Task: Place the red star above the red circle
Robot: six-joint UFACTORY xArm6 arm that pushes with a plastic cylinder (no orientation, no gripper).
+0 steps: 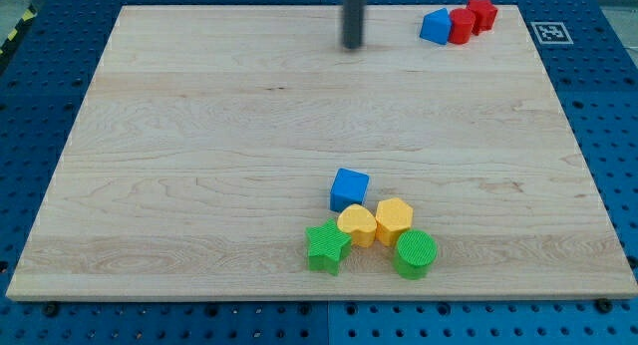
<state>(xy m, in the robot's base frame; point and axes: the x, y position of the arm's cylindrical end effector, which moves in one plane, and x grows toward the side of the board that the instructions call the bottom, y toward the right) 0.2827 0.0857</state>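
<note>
The red star sits at the view's top right corner of the wooden board. The red circle touches it on its lower left. A blue triangular block touches the red circle's left side. My tip is a dark rod end near the top middle of the board, to the left of these three blocks and apart from them.
A cluster lies at the bottom middle: a blue cube, a yellow heart, a yellow hexagon, a green star and a green circle. A blue pegboard surrounds the board.
</note>
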